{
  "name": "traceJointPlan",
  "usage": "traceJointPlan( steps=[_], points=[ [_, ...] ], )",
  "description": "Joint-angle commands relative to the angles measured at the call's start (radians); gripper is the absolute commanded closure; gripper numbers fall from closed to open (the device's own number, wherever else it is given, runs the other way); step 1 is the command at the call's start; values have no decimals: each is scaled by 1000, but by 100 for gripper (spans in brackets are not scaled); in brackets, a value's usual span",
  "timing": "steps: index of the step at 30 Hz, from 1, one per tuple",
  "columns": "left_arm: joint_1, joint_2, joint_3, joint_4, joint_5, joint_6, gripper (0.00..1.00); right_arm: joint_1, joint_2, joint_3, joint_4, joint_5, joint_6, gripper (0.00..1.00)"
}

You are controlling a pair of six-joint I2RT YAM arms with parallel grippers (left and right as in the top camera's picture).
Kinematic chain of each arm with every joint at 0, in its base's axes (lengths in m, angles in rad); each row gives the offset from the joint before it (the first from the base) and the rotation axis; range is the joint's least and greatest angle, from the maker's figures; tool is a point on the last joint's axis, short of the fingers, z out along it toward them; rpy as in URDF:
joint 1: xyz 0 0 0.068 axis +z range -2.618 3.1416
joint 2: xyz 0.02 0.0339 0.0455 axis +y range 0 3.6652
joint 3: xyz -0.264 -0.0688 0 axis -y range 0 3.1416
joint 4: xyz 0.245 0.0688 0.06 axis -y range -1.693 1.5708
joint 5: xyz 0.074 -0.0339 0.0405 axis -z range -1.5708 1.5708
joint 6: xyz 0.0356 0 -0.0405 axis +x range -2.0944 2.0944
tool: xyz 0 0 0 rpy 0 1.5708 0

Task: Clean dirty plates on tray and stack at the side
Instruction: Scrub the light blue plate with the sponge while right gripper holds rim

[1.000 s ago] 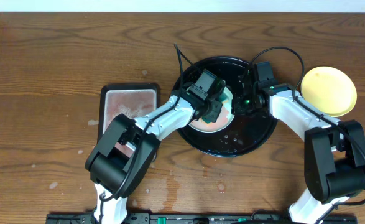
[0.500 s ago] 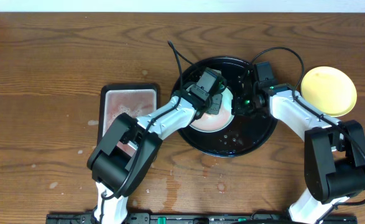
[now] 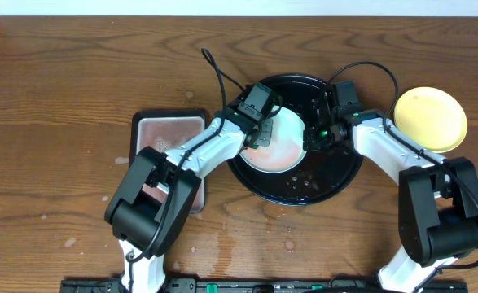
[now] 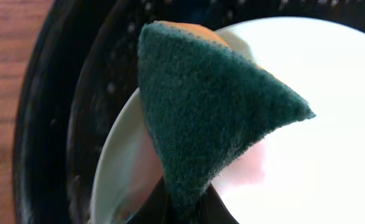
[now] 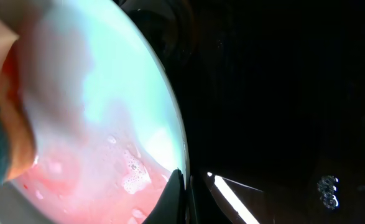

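left pincer (image 4: 183, 210) clamps sponge (image 4: 213, 106), tips cropped; right pincer (image 5: 185, 194) pinches plate (image 5: 107, 93) rim.

Mint plate (image 3: 283, 145) sits inside glossy black round tray (image 3: 336, 175), left of ctr. Upper part pale & clean, lower part w/ pink watery smear & suds. Poss. slightly tilted, hard to tell. Yellow plate (image 3: 430, 120) looks clean, flat on table just right of tray.

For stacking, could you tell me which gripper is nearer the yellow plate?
Right. The right gripper grips the mint-green plate's rim nearest the yellow plate; the left gripper is over its far side.
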Motion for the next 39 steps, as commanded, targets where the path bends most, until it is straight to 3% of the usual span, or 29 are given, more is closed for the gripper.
traceJointPlan(
  steps=[1, 6, 27, 39],
  points=[
    [-9, -27, -11, -50, 35, 1, 93, 11, 13, 8, -7, -12, -23, 99],
    [-41, -26, -13, -42, 114, -82, 93, 11, 13, 8, -8, -13, -23, 99],
    [-8, 37, -13, 203, 175, -114, 93, 11, 13, 8, -9, -13, -22, 99],
    [80, 36, -13, 92, 127, -103, 92, 11, 13, 8, -11, -12, -23, 99]
  ],
)
